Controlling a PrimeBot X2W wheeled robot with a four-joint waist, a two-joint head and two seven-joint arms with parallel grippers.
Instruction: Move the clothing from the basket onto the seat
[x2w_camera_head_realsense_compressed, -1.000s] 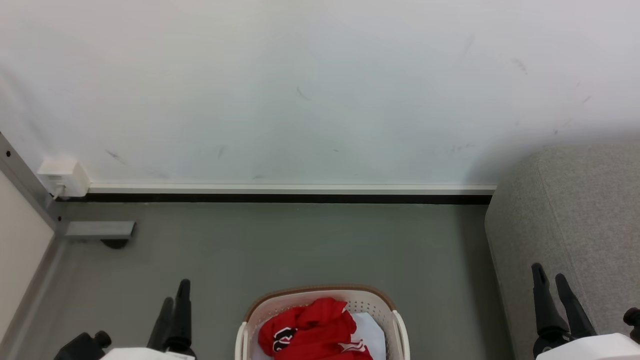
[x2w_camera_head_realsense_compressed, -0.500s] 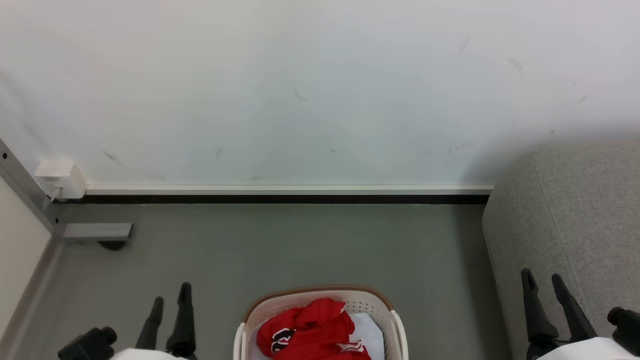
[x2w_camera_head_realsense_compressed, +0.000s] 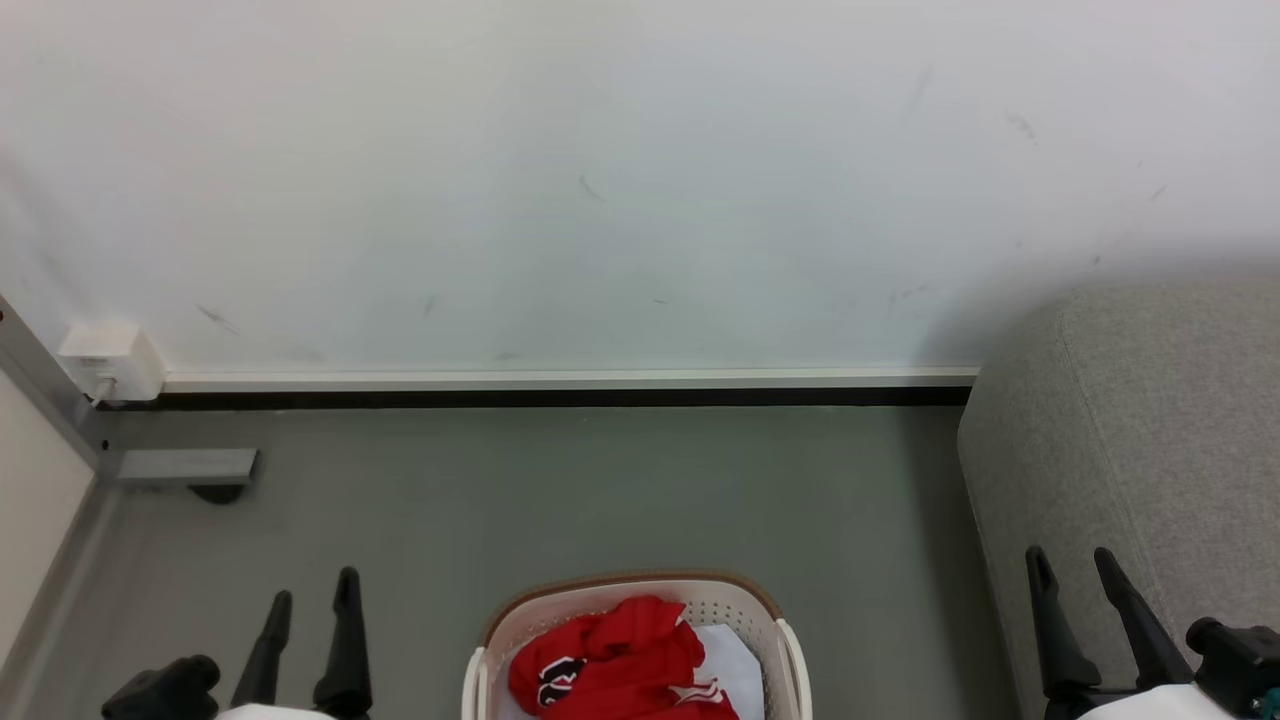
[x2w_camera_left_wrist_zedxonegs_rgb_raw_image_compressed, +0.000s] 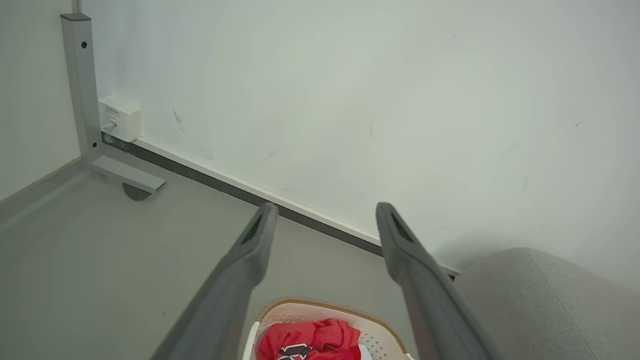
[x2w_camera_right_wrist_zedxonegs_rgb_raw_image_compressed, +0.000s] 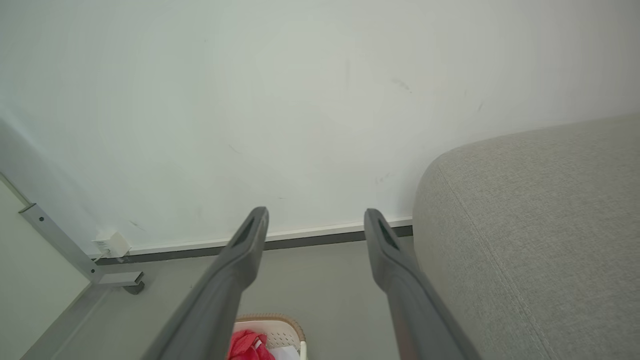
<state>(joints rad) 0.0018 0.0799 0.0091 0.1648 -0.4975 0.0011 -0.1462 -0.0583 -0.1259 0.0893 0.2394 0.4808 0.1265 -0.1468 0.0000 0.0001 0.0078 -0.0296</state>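
Since the earlier frame the whole head view has slid a little, which is a shift of the camera. Within it the left gripper has sunk lower, and its two fingers, overlapping before, now show side by side. The right gripper has dropped likewise.

Head view: we see both grippers spread wide and empty, the left against the grey floor, the right against the seat. Between them, at the bottom edge, the basket stands on the floor, apart from the seat. The clothing lies heaped inside it, red with white showing beside it.

Left wrist view: the left gripper has its jaws wide apart with nothing between them. Below them is the basket with the clothing in it, and the seat is at the right.

Right wrist view: the right gripper is also spread and empty. The seat lies beside its right finger, and the basket with the clothing is at the bottom edge.
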